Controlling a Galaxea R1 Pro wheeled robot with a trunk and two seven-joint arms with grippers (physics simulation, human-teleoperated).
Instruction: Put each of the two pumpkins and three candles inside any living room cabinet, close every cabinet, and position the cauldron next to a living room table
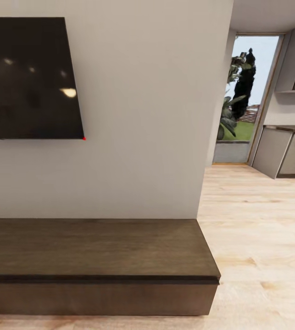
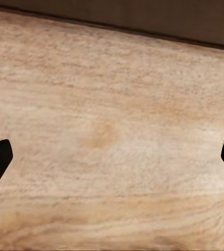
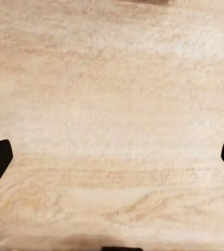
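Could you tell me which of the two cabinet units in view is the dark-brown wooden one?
The cabinet under the television, low and dark brown. The kitchen cupboards beyond the doorway are pale grey.

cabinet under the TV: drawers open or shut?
Shut, as far as visible: the cabinet front sits flush under its top edge, nothing pulled out. Its left part is out of frame.

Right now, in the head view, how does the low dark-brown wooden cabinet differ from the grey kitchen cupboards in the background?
The dark-brown wooden cabinet sits close, against the white wall under the black screen; the grey kitchen cupboards stand far off, past the doorway. The cabinet is dark and low, the cupboards pale. Both rest on the light wood floor.
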